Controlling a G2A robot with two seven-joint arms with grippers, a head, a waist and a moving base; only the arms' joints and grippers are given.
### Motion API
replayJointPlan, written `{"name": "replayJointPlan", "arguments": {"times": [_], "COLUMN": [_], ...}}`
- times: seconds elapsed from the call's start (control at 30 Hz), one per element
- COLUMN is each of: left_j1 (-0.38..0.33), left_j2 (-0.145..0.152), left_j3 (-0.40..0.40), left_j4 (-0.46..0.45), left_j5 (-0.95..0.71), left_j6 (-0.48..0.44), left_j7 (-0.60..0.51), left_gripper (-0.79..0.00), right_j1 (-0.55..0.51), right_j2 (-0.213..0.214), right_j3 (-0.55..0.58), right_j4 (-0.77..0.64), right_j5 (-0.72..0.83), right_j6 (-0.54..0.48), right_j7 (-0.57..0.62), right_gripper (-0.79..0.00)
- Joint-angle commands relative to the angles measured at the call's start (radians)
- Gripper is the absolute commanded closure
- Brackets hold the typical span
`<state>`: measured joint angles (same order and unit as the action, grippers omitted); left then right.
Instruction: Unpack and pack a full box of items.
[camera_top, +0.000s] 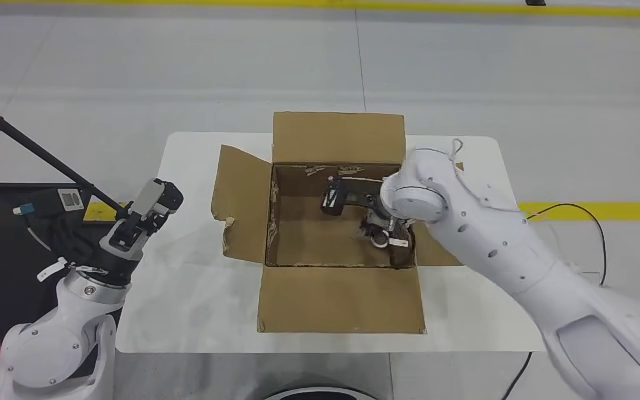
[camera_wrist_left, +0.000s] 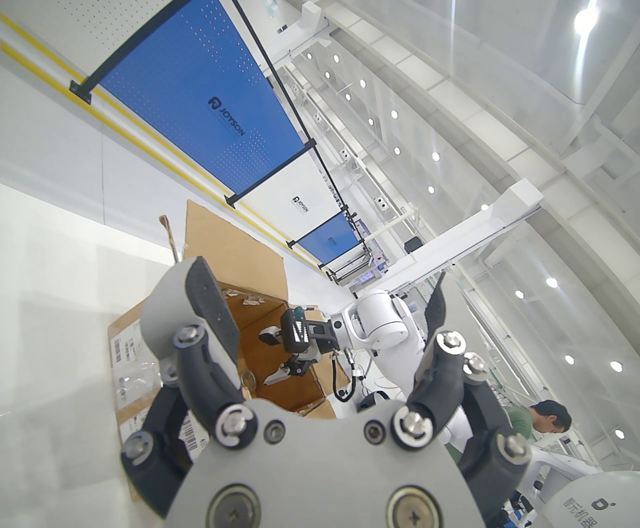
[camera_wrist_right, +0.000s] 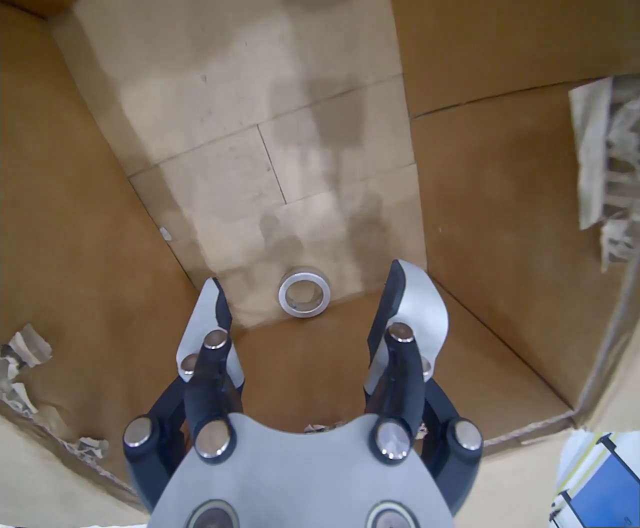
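Ring (camera_wrist_right: 304, 298) lies against box (camera_wrist_right: 500, 225) wall just beyond spread right hand (camera_wrist_right: 307, 278).

From up top the right arm (camera_top: 470, 225) sits right over the box (camera_top: 340, 298). That buries parts of the right wall, the right flap and the right gripper (camera_top: 378, 235) under it. The arm also runs off the top view's lower right corner, same as the left arm (camera_top: 60, 335) does at the lower left. The stickers (camera_wrist_left: 127, 350) on the side flap are too smeary to make out in the left wrist view, and a shred of torn paper (camera_wrist_right: 607, 165) on the box wall gets chopped by the right wrist view's edge.
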<state>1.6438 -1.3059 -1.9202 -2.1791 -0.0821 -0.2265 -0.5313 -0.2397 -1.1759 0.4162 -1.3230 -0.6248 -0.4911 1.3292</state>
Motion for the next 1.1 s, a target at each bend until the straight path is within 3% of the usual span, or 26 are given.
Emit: {"name": "replayJointPlan", "arguments": {"times": [0.0, 0.2, 0.4, 0.6, 1.07], "left_j1": [0.000, 0.000, 0.000, 0.000, 0.000], "left_j2": [0.000, 0.000, 0.000, 0.000, 0.000], "left_j3": [0.000, 0.000, 0.000, 0.000, 0.000], "left_j4": [0.000, 0.000, 0.000, 0.000, 0.000], "left_j5": [0.000, 0.000, 0.000, 0.000, 0.000], "left_j6": [0.000, 0.000, 0.000, 0.000, 0.000], "left_j7": [0.000, 0.000, 0.000, 0.000, 0.000], "left_gripper": [-0.785, -0.785, -0.785, -0.785, -0.785], "right_j1": [0.030, 0.094, 0.122, 0.121, 0.080], "right_j2": [0.002, 0.000, -0.017, -0.045, -0.125], "right_j3": [-0.052, -0.163, -0.224, -0.237, -0.246], "right_j4": [0.017, 0.066, 0.116, 0.166, 0.273], "right_j5": [0.026, 0.084, 0.094, 0.071, -0.007], "right_j6": [0.001, -0.011, -0.006, -0.013, -0.004], "right_j7": [0.001, -0.012, -0.006, -0.030, -0.034], "right_gripper": [-0.566, -0.579, -0.422, -0.317, -0.274]}}
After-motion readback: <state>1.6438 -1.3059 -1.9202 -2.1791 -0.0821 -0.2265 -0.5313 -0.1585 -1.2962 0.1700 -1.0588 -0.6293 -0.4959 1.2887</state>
